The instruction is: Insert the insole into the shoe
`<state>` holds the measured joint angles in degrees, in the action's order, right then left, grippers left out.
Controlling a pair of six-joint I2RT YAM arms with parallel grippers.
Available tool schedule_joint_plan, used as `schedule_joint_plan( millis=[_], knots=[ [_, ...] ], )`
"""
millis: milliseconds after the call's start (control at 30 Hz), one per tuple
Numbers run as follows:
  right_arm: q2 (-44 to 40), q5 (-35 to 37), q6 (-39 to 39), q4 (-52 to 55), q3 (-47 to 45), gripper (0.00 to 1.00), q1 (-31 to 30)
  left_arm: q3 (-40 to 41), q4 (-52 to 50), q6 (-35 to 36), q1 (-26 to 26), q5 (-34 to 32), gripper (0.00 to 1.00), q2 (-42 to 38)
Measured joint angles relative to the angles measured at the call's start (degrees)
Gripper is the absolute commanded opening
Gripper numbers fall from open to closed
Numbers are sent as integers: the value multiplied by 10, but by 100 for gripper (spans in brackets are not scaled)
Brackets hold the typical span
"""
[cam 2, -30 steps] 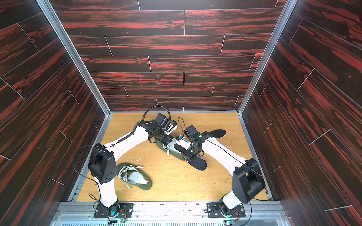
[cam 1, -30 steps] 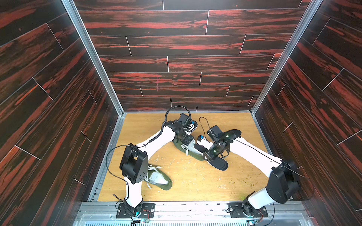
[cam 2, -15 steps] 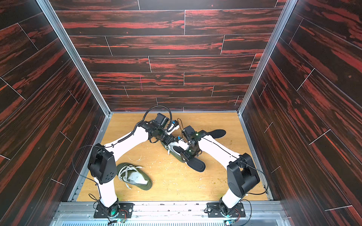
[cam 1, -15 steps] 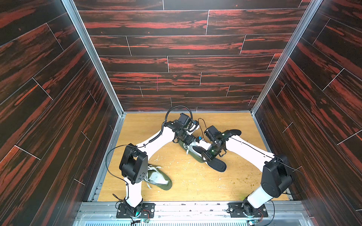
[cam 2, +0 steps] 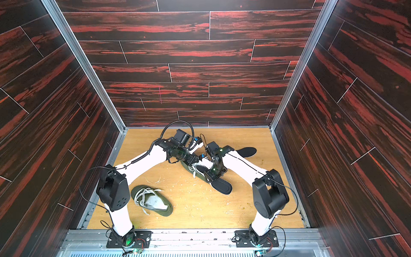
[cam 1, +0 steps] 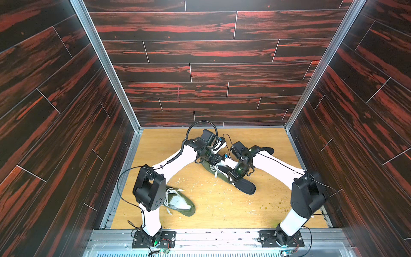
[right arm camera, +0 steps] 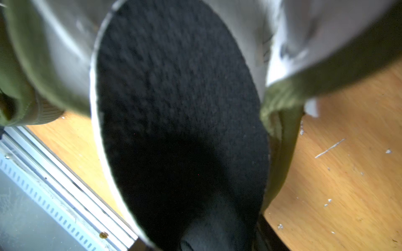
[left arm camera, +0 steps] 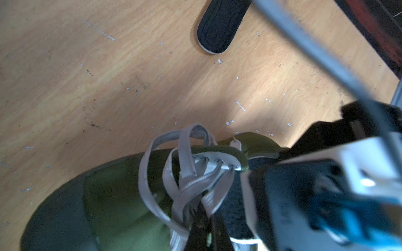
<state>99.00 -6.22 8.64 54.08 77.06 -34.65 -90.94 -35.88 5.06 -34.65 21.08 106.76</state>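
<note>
Item 1, my right gripper (cam 1: 233,177): clamped across the insole (cam 1: 245,188) about midway along it, jaws part closed across its width

Item 2, insole: black top, pale edge. Its fore end sits inside the mouth of the shoe (cam 1: 207,166); its heel end sticks out above the table (cam 1: 222,211), pointing to 5 o'clock from the shoe. In my right wrist view the insole (right arm camera: 178,108) fills the frame, running in between pale lining and green collar. How deep its toe reaches is hidden

Item 3, my left gripper (cam 1: 219,162): pinched tight on the shoe at its lacing, on the 10 o'clock side of the opening. In my left wrist view the dark fingers (left arm camera: 199,228) meet among the grey laces (left arm camera: 187,173)

Item 4, shoe: olive green, sole down, just past the table's centre toward 12 o'clock, toe to 10 o'clock

Item 5, spare insole (cam 1: 264,150): black, flat at 2 o'clock of the table, partly under my right forearm, apart from the shoe

Item 6, second shoe (cam 1: 180,203): olive, pale laces loose, at 7 o'clock, beside my left arm's elbow

Item 7, table: light wood, flecked with pale scuffs
</note>
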Motion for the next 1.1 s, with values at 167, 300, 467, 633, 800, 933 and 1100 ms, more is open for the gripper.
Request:
schedule_joint_plan(
  millis=[167, 300, 467, 633, 800, 933, 1100],
  knots=[
    [28, 5, 4, 7, 33, 58, 10, 0, 7, 3, 1, 13, 0, 0],
    [43, 10, 11, -1, 46, 61, 14, 1, 16, 3, 5, 14, 0, 0],
    [57, 25, 33, -43, 45, 61, 14, 1, 16, 3, 12, 15, 0, 4],
    [41, 45, 74, -160, -6, 61, 14, 26, 42, -14, 27, 33, 0, 12],
    [-1, 47, 131, -264, -83, 61, 13, 58, 61, -30, 48, 63, 0, 16],
    [-24, 40, 170, -346, -120, 61, 10, 58, 71, -38, 52, 82, 0, 19],
    [-22, 33, 191, -416, -131, 60, 8, 57, 89, -53, 54, 96, 0, 19]
  ],
)
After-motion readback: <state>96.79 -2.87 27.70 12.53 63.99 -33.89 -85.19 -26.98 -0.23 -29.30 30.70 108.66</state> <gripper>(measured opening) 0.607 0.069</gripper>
